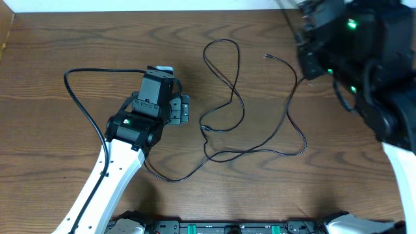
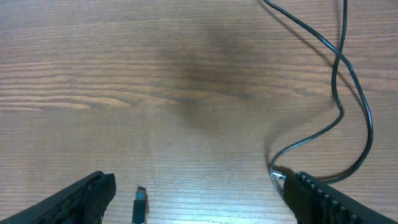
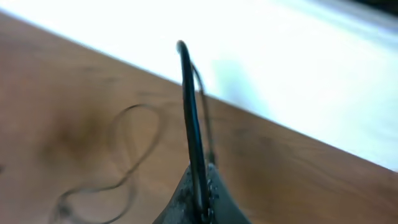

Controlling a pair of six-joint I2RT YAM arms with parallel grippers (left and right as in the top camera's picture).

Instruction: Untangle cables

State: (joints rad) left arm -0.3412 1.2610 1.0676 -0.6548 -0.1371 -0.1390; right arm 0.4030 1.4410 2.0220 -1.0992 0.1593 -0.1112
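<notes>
Pinching a black cable (image 3: 190,112) upright, right gripper (image 3: 202,199) fully closed | left gripper (image 2: 199,186) spread wide, holding nothing | small plug (image 2: 140,204) between its fingers, looped cables (image 2: 339,59) just beside one finger

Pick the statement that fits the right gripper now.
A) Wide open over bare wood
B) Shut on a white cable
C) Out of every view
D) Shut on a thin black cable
D: the right wrist view shows the right gripper closed, with a thin black cable pinched in it and rising from between the jaws.
</notes>
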